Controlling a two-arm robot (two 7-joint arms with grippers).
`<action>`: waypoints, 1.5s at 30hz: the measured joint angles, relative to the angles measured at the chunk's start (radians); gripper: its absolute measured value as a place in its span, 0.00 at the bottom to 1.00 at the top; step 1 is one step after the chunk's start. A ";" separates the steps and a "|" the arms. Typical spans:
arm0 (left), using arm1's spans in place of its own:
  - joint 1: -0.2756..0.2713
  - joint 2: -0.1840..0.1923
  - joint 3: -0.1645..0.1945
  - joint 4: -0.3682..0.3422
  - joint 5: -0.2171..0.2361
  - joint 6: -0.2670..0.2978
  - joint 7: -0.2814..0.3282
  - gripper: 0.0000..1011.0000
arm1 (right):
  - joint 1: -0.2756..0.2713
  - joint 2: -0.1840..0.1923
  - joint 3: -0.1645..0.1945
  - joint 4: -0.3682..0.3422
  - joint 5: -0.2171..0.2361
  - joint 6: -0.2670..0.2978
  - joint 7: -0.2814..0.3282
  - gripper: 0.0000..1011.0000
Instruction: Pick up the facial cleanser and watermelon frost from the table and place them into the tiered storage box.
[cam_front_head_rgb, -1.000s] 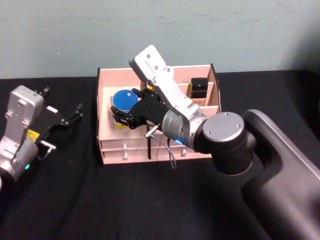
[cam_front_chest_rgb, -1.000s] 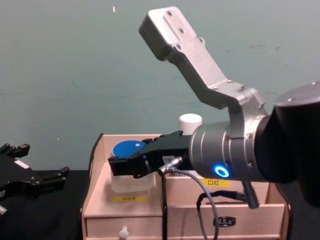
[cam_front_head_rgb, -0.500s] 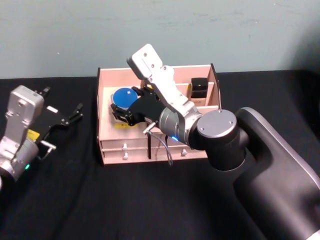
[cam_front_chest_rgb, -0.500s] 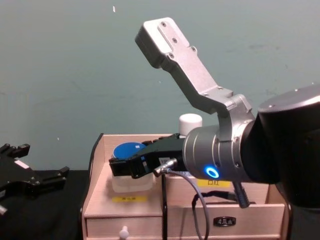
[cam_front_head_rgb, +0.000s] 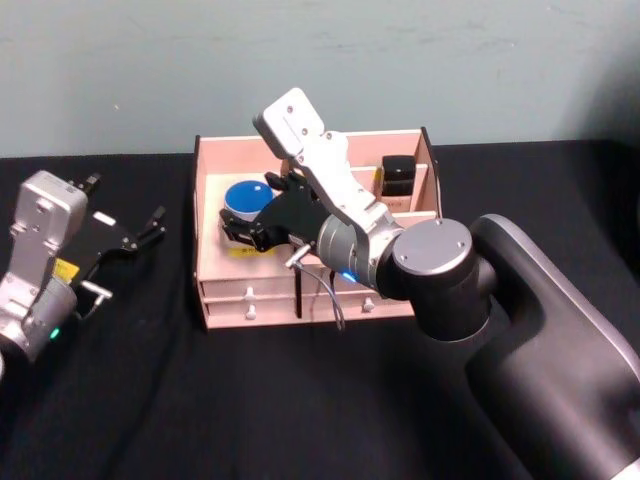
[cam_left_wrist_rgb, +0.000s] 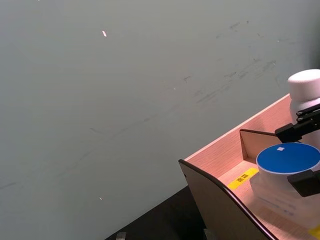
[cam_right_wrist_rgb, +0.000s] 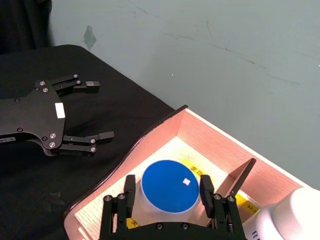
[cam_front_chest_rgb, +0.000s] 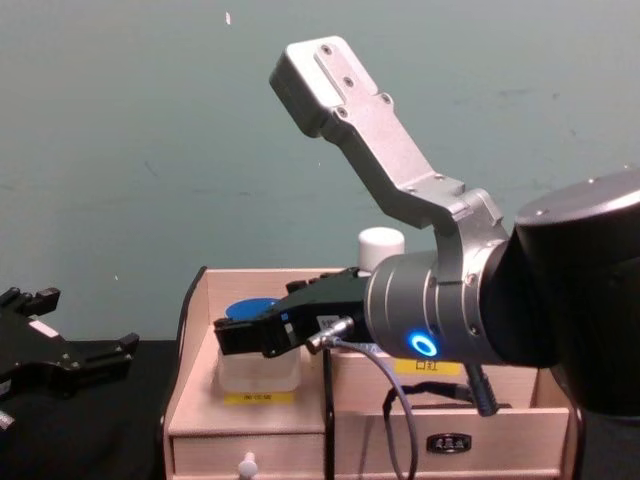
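**Trainee:** Where are we on this one?

**Me:** I've got the right gripper (cam_right_wrist_rgb: 167, 197) opening around the blue-lidded jar (cam_right_wrist_rgb: 167, 191), 1 finger each side of it. I'm reading that jar as 1 of the 2 items. It sits low in the left-hand compartment of the tiered storage box (cam_front_head_rgb: 205, 215), just behind the yellow label on that compartment's front lip. Its base is already on the floor.

**Trainee:** So how do I finish it cleanly?

**Me:** I'd finish parting the fingers, then lift out vertically so they don't drag the lid or clip the divider. Beyond the jar, against the box's back wall, stands a white-capped bottle (cam_front_chest_rgb: 381, 246); keep clear of it.

**Trainee:** And the left gripper (cam_right_wrist_rgb: 82, 111)?

**Me:** Parked above the black table, left of the box, fingers spread, holding nothing.

**Trainee:** Any writing?

**Me:** Yellow labels (cam_front_chest_rgb: 250, 398) carry dark print I can't read.
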 joint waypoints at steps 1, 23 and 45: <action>0.000 0.000 0.000 0.000 0.000 0.000 0.000 0.99 | 0.000 0.000 0.000 0.000 0.000 0.000 0.000 0.83; 0.000 0.000 0.000 0.000 0.000 0.000 0.000 0.99 | -0.067 0.034 0.031 -0.139 -0.011 -0.070 0.021 0.99; 0.000 0.000 0.000 0.000 0.000 0.000 0.000 0.99 | -0.271 0.136 0.295 -0.378 -0.017 -0.168 -0.089 0.99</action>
